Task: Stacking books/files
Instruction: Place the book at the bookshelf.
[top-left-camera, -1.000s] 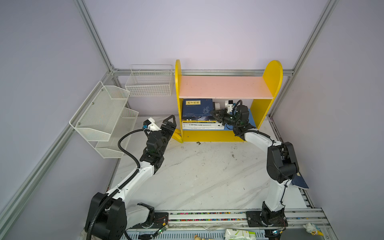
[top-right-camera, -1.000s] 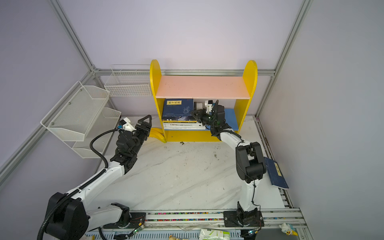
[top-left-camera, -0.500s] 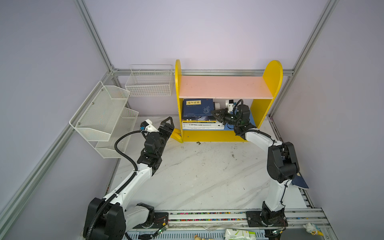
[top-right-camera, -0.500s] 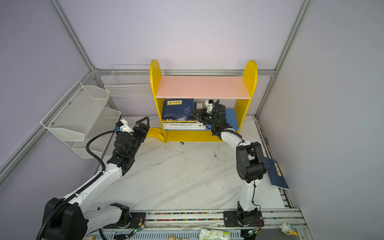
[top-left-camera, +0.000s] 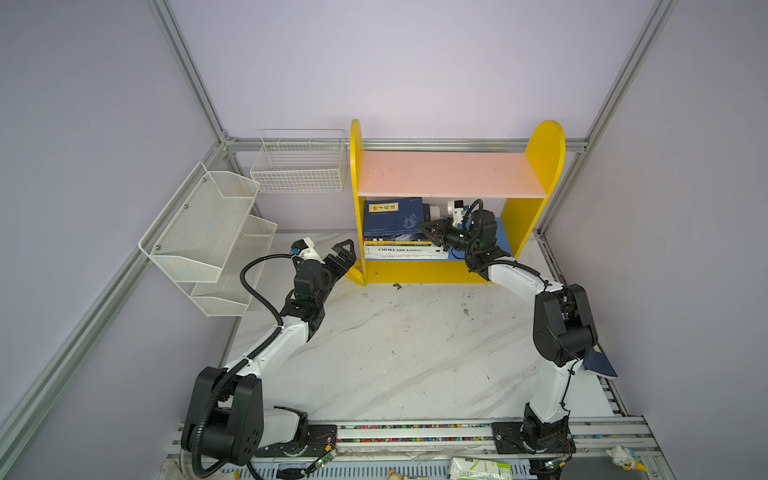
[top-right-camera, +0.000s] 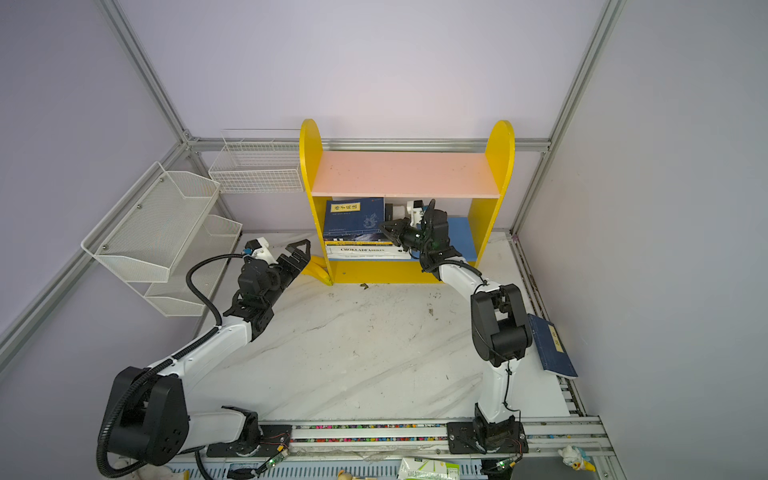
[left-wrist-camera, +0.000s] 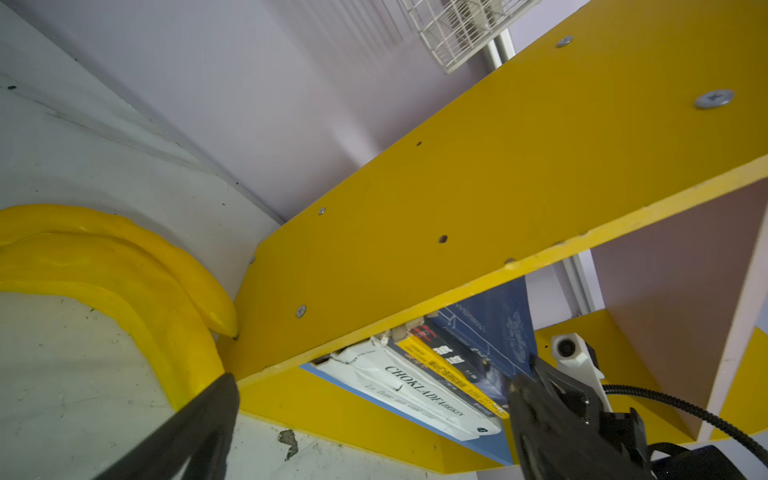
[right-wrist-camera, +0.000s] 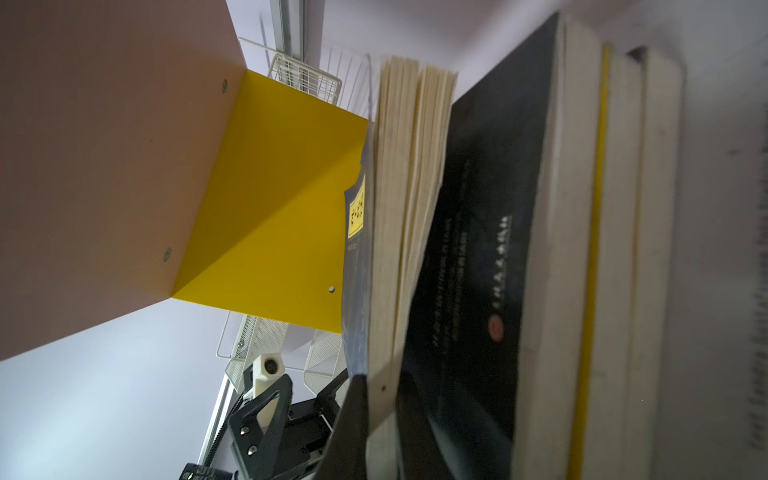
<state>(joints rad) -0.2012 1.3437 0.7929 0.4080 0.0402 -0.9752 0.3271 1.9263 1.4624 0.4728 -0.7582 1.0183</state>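
Observation:
A stack of books (top-left-camera: 395, 245) lies on the lower board of the yellow shelf (top-left-camera: 419, 272). A navy book with a yellow label (top-left-camera: 392, 214) (top-right-camera: 353, 216) is on top, and a white one (left-wrist-camera: 415, 390) is at the bottom. My right gripper (top-left-camera: 428, 230) (top-right-camera: 388, 228) (right-wrist-camera: 382, 386) reaches into the shelf and is shut on the right edge of that navy book (right-wrist-camera: 405, 187), one finger above the cover and one under its pages. My left gripper (top-left-camera: 343, 254) (top-right-camera: 297, 253) (left-wrist-camera: 372, 384) is open and holds nothing, just outside the shelf's left side panel.
Yellow bananas (left-wrist-camera: 124, 266) (top-right-camera: 316, 266) lie on the table against the shelf's left panel, close to my left gripper. Another navy book (top-right-camera: 550, 347) rests at the table's right edge. White wire baskets (top-left-camera: 208, 232) hang on the left wall. The pink top board (top-left-camera: 449, 172) is bare.
My left gripper's jaws have opened wider and the left arm has shifted slightly. The right gripper has stayed shut on the navy book in the same place.

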